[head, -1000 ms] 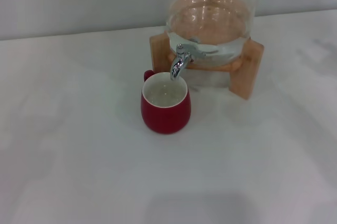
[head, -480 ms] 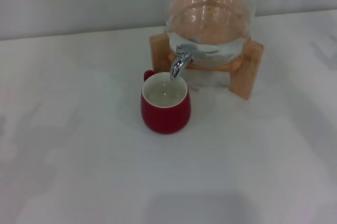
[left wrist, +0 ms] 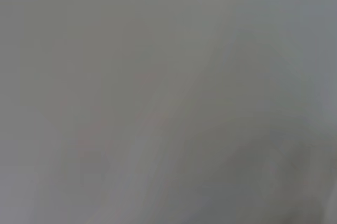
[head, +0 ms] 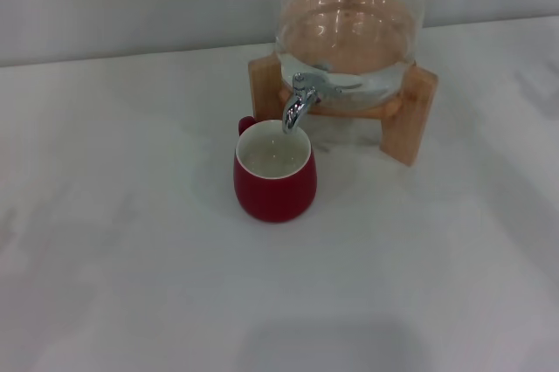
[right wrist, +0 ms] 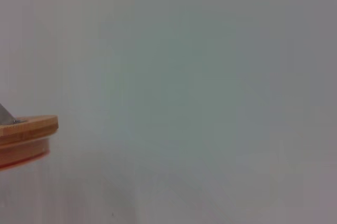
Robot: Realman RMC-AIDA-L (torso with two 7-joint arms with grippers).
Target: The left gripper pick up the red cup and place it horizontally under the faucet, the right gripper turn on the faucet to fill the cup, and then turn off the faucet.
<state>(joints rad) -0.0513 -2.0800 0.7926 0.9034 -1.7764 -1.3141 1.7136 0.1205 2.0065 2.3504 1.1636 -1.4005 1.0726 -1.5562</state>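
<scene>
The squat, rounded dark-red ceramic cup with a cream-white inside stands upright on the white desk, near the middle of the head view. Its small red loop handle sticks out at about ten o'clock from the cup's body. Pale liquid shows inside it.

The small shiny chrome faucet hangs its downward spout directly over the cup's mouth, at about one o'clock on the rim, the tip just above it. The faucet juts from the front of a clear glass dispenser jar, which sits on a light wooden stand at about one o'clock from the cup.

Neither the left end effector nor the right end effector appears in any view, so whether each is released or clenched cannot be told. The left wrist view shows only a featureless grey surface. The right wrist view shows a pale surface and, at one edge, a wooden slab over a reddish layer.
</scene>
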